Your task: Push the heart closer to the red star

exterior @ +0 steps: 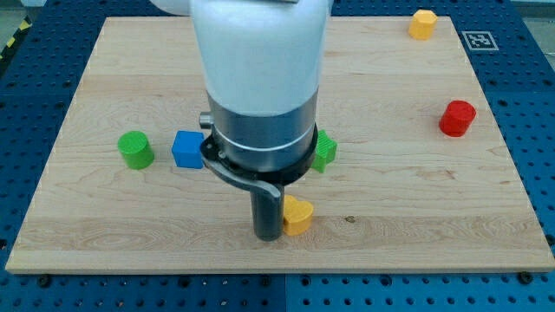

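Illumination is bright, even and diffuse, with only faint, soft shadows under the blocks on the worktop (pixel 434 225). The white arm housing (pixel 260 52) is near overexposed. Focus is sharp throughout, without noticeable edge distortion.

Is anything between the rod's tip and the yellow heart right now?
No. In the camera view my tip stands right against the yellow heart, on its left side, partly covering it; no block or visible gap separates them.
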Controlling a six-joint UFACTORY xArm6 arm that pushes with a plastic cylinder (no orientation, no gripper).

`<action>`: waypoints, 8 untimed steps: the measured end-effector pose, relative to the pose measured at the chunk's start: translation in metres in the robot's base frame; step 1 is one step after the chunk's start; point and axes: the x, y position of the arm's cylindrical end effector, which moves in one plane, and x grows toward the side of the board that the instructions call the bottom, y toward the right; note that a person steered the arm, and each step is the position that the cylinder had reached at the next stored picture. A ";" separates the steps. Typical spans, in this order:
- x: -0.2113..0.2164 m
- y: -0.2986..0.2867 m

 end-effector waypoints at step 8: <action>-0.056 0.135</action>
